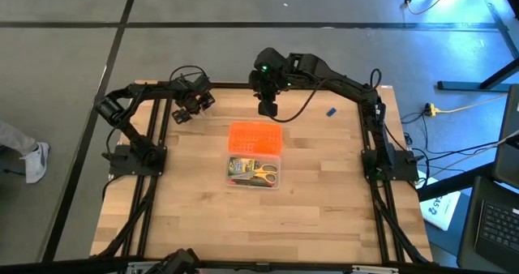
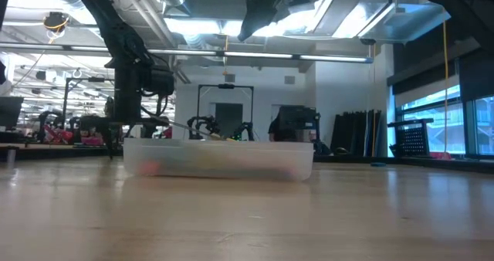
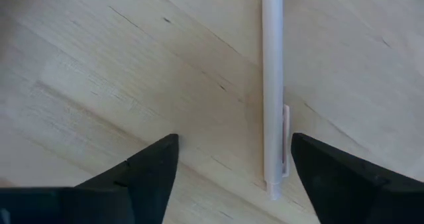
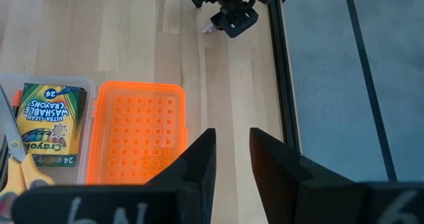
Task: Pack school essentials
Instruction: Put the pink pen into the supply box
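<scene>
Wooden planks of pale, fine-grained butcher block make the counter [image 1: 203, 217], which sits in a black frame on a grey floor; the low view looks past it into a wide workshop with ceiling lights, ducts and bright windows. Near the counter's middle stands a clear plastic box [image 1: 254, 172], its orange lid [image 1: 255, 137] with a grid pattern folded open toward the far edge. Inside, the high view shows the green-yellow crayon box [image 1: 241, 168] and the yellow-handled scissors [image 1: 264, 174]; the right wrist view makes the crayon label readable, while the low view shows only the frosted wall of the box. A tiny blue piece [image 1: 331, 111] lies alone near the far right corner. The left gripper [image 1: 183, 112] is close to the far left corner, its jaws released, pointing down on each side of a smooth white pen [image 3: 273, 91] with a clip that lies flat on the wood; only the left wrist view shows this clearly. The right gripper [image 1: 268, 109] hangs over the far edge beyond the lid, its jaws slightly parted and holding nothing.
</scene>
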Robot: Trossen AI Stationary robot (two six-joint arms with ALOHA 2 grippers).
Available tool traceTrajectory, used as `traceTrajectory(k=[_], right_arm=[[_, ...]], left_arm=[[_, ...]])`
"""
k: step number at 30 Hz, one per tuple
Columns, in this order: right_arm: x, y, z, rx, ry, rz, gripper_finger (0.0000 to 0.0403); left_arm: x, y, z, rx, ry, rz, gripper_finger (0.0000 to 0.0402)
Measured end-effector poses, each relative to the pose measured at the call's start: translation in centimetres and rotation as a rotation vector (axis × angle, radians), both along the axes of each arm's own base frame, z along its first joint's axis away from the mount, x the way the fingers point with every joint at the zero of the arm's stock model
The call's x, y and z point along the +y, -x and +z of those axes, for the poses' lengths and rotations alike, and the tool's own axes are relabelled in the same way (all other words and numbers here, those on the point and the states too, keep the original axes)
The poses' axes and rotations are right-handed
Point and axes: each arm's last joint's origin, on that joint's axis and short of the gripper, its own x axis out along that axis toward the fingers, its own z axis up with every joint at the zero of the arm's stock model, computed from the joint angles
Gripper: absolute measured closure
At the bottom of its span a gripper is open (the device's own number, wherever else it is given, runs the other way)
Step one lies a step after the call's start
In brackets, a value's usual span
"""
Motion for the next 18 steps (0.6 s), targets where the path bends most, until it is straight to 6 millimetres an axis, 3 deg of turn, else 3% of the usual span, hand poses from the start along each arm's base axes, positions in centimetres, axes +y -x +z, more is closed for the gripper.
traceTrajectory(k=[9,18], right_arm=[[0.0,0.0,0.0,0.000,0.000,0.000,0.0308],[0.0,0.0,0.0,-0.001,0.001,0.000,0.0308]], left_arm=[[0.3,-1.1,0.4,-0.038,-0.051,-0.025,0.0157],[0.4,-1.2,-0.1,-0.024,-0.032,-0.027,0.0168]])
